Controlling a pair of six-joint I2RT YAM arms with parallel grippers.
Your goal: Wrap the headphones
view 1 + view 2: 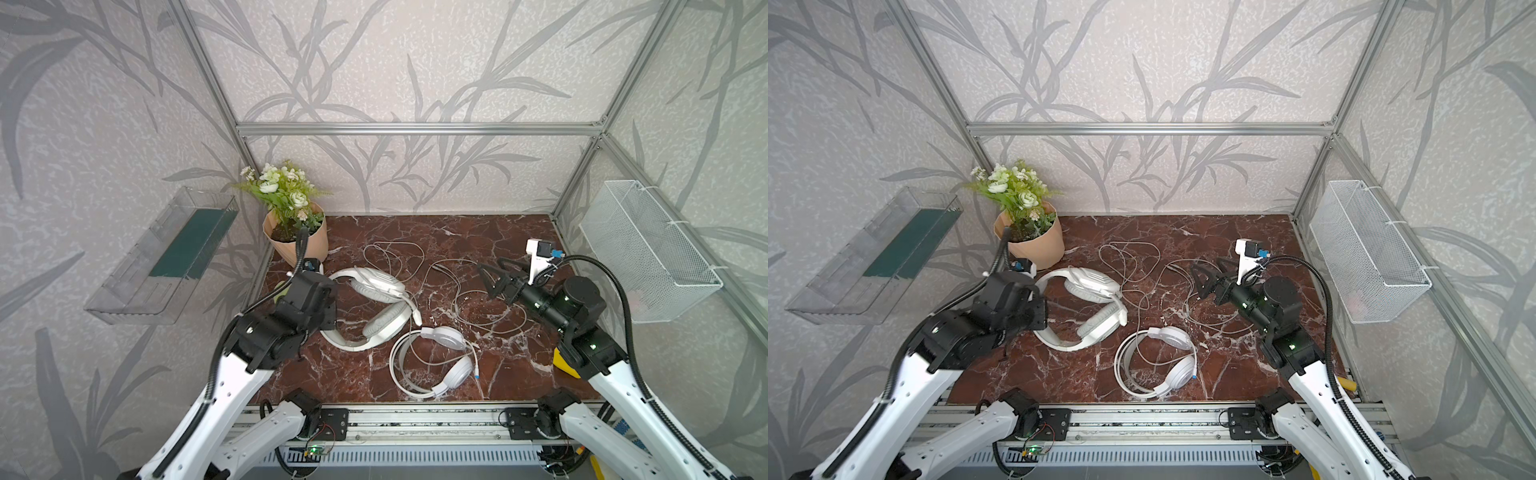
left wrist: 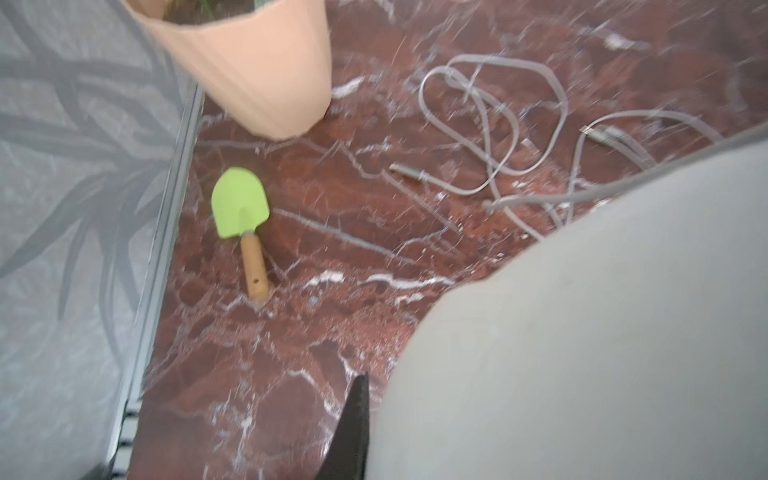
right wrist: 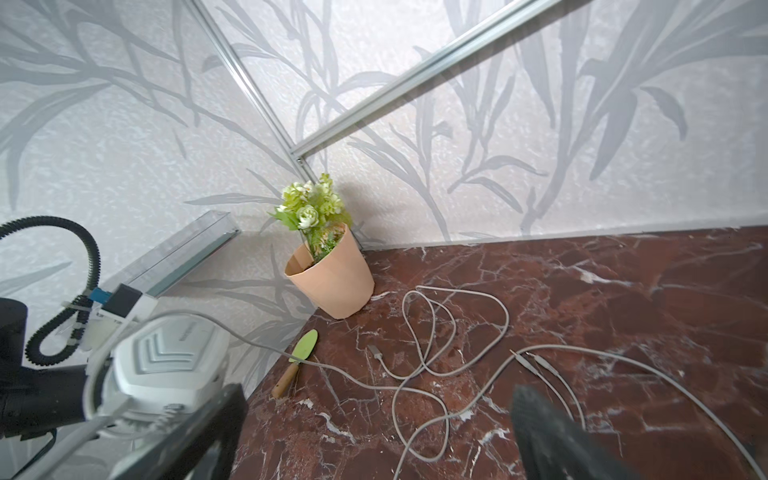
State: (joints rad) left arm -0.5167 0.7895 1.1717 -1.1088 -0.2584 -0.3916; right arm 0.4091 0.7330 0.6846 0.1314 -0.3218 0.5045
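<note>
One headset lies on the marble table (image 1: 519, 232): the glossy white headset (image 1: 457, 372) nearest the front edge; the greyish-white headset (image 1: 384, 319) is held up just behind. The left gripper (image 2: 358, 419), jaws pressed together, sits at that headset's headband. The right gripper (image 1: 493, 276) hangs spread wide above the loose cables (image 3: 508, 320) farther back.

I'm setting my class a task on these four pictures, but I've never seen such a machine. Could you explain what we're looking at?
It is a robot with two arms at a marble table. Two pictures look down from overhead, nearly alike; the other two come from a camera on each wrist. Held above the table is a greyish-white headset, and on the table are a glossy white headset, loose cables, a flowerpot and a small green trowel. The left fingers are shut, apparently on the greyish-white headset's band. The right fingers are open above the cables, holding nothing.
</note>
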